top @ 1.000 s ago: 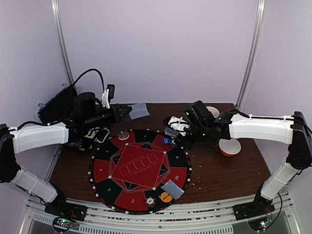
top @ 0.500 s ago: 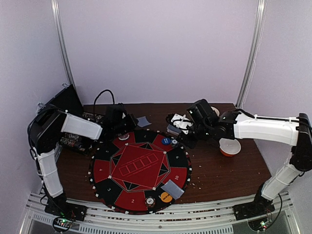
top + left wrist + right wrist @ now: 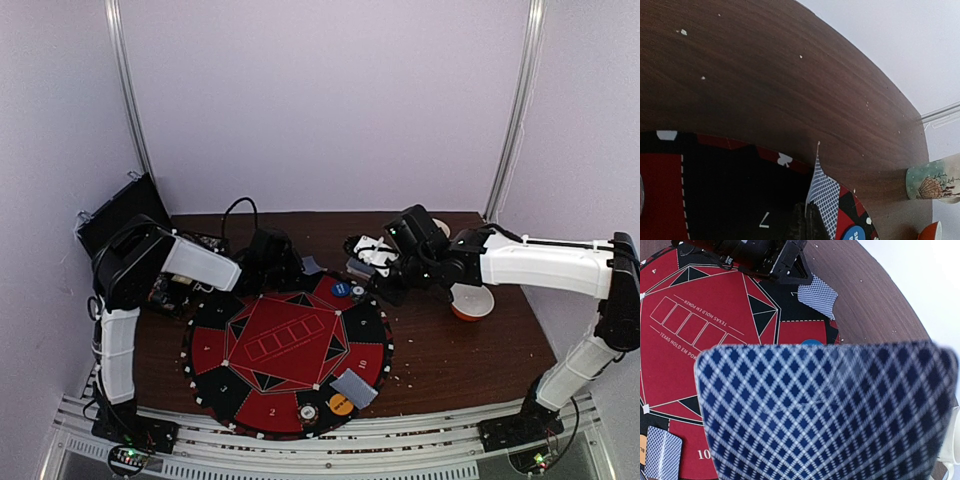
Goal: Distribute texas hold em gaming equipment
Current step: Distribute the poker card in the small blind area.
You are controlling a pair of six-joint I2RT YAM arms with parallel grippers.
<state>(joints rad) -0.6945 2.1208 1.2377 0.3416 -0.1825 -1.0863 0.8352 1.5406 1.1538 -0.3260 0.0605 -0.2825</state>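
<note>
Card point(image 3: 822, 200) is held pinched by L gripper point(image 3: 806, 223) at mat point(image 3: 285, 340) far edge & could be dropped off-mat if released early; R gripper point(image 3: 388, 280) jaws are hidden by 2nd card point(image 3: 825, 410), state can't be told.

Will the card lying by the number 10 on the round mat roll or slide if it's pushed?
Probably slide, not roll: the card lies bowed on the mat and looks thin. It seems very light, so a small nudge may shift it. Lifting could be easy: it arches off the mat, leaving an edge to pinch.
</note>
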